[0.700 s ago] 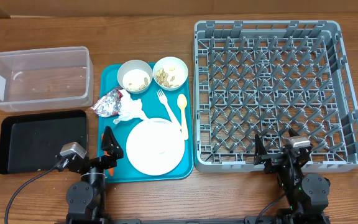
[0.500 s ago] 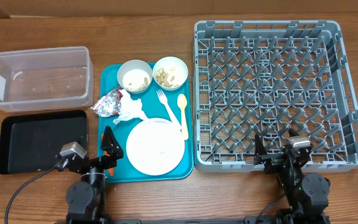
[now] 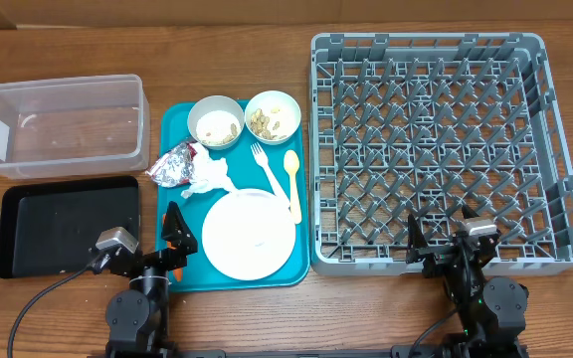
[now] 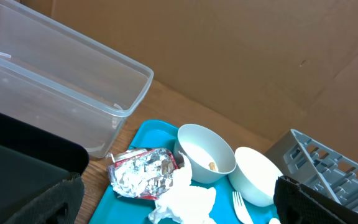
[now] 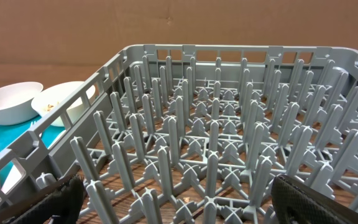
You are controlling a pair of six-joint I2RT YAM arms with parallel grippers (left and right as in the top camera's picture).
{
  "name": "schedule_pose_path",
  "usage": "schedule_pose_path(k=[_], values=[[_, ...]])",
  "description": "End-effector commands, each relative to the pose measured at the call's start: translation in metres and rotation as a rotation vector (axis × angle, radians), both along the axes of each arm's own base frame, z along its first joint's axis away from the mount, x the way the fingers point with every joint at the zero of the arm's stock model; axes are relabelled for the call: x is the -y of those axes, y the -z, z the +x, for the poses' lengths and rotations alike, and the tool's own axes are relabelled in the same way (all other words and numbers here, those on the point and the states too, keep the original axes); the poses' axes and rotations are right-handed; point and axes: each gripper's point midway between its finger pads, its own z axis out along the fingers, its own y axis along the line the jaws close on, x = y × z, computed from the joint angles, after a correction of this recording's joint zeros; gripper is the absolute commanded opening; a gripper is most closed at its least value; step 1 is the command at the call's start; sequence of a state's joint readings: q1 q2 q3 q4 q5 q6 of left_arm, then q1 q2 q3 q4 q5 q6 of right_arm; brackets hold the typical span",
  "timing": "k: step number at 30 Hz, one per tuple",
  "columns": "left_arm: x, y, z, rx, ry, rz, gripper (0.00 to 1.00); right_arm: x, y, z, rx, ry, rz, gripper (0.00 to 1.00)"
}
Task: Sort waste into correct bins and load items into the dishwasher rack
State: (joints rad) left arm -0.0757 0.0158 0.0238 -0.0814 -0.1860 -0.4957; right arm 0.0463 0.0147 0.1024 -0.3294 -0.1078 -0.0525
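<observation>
**Operator:** Report the left gripper (image 4: 176,193).

**Technician:** The jaws are spread to full width with nothing between them. The unit hangs at the 8 o'clock edge of the flat teal plastic tray (image 3: 172,129), at 8 o'clock from the round white plate (image 3: 249,234).

**Operator:** And the right gripper (image 5: 176,193)?

**Technician:** Same condition: spread wide and empty. It sits at the 6 o'clock rim of the large square grey plastic dishwasher rack (image 3: 426,42).

**Operator:** Locate the waste.

**Technician:** The crumpled silver-and-red foil wrapper (image 3: 174,164) lies at 9 o'clock on the teal tray. It touches the crumpled white napkin (image 3: 207,174) on its 3 o'clock side. Beige food bits (image 3: 265,123) lie inside the small white bowl (image 3: 202,107) and the second small white bowl (image 3: 285,103), both at 12 o'clock.

**Operator:** The bins?

**Technician:** The clear rectangular plastic tub (image 3: 63,159) stands at 10 o'clock from the teal tray. The shallow black rectangular tray (image 3: 68,224) lies at 6 o'clock from the tub.

**Operator:** Remaining items?

**Technician:** The white fork (image 3: 263,164) and the pale-yellow spoon (image 3: 291,179) lie side by side between the bowls and the plate. The rack stands just beside the teal tray, at 3 o'clock.
</observation>
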Motion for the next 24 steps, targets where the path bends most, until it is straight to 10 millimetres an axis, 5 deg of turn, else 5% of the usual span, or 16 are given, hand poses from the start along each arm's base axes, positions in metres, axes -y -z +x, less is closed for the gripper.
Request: schedule_pose_path(k=[1, 24], values=[[-0.0015, 0.0015, 0.0000, 0.006, -0.005, -0.007, 1.00, -0.0003, -0.0028, -0.0001, 0.016, -0.003, 0.001, 1.00], [-0.0033, 0.0014, -0.0002, 0.006, -0.015, -0.006, 1.00, -0.0003, -0.0028, -0.0001, 0.016, -0.003, 0.001, 1.00]])
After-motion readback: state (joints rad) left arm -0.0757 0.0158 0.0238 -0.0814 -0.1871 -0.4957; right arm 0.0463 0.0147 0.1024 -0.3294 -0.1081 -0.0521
